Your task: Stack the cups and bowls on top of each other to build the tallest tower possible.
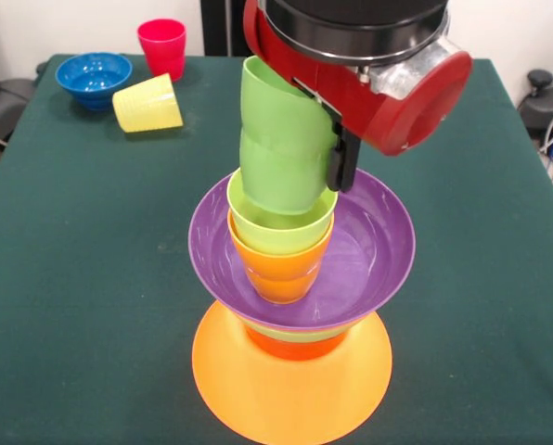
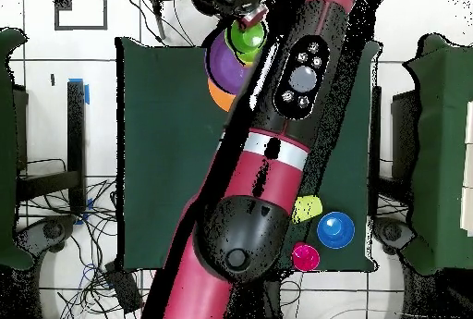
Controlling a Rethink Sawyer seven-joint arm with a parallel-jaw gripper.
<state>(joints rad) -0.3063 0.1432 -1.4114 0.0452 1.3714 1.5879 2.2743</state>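
The tower stands near the table's front edge. Its base is the big orange bowl (image 1: 290, 394), upside down, with a red-orange bowl (image 1: 290, 345) and a sliver of green bowl above it. On those sits the purple bowl (image 1: 374, 246), upright. In it an orange cup (image 1: 281, 269) holds a lime green cup (image 1: 281, 227). My gripper (image 1: 337, 167) is shut on the green cup (image 1: 281, 139) and holds it tilted, its base inside the lime cup. One black finger (image 1: 343, 162) shows on the cup's right side. In the overhead view the green cup (image 2: 246, 36) and purple bowl (image 2: 218, 56) show at the top.
At the table's far left stand a blue bowl (image 1: 94, 76) and an upright red cup (image 1: 162, 46), with a pale yellow cup (image 1: 148, 104) on its side. In the overhead view they lie at the bottom right, blue bowl (image 2: 335, 230) outermost. My arm (image 2: 277, 130) crosses the table there.
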